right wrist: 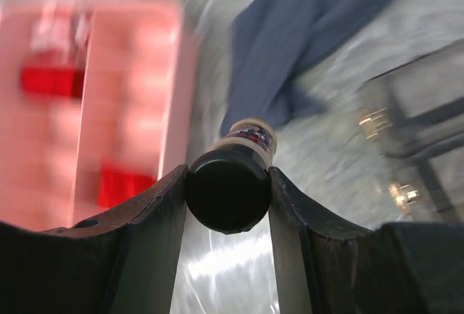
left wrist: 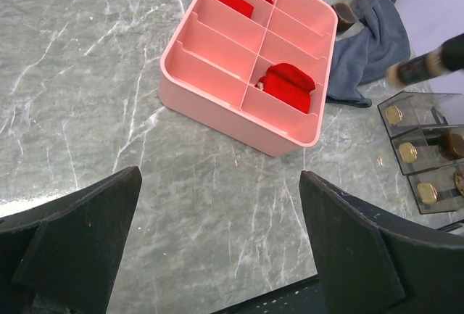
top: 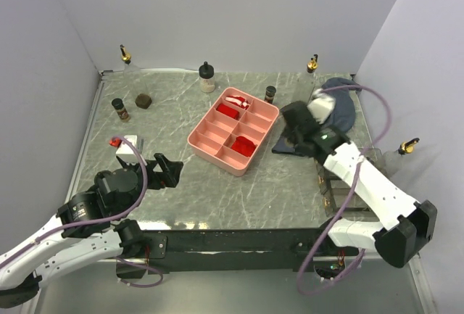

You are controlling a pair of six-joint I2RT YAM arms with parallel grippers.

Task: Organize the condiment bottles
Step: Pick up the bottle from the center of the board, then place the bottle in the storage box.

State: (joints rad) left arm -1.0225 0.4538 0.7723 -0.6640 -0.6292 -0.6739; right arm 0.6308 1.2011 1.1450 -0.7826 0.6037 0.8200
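My right gripper [right wrist: 228, 178] is shut on the black cap of a small cream bottle [right wrist: 250, 138] with a dark label band, held above the table between the pink tray and the cloth. From above, that gripper [top: 296, 134] covers the bottle. My left gripper [left wrist: 220, 176] stands wide open over bare table near the front left [top: 165, 171], with nothing between its fingers. Other condiment bottles stand around: a gold-spouted one [top: 125, 55] at the back left, a black-capped cream one [top: 207, 77], a small brown one [top: 270, 94], a black-capped brown one [top: 119, 109] and a squat dark jar [top: 143, 100].
The pink divided tray [top: 210, 140] lies mid-table with red items in some cells. A blue-grey cloth [top: 342, 111] lies at the back right. A clear set of drawers at the front right has gold knobs. More gold-spouted bottles stand at the back right [top: 312, 63] and far right [top: 407, 146].
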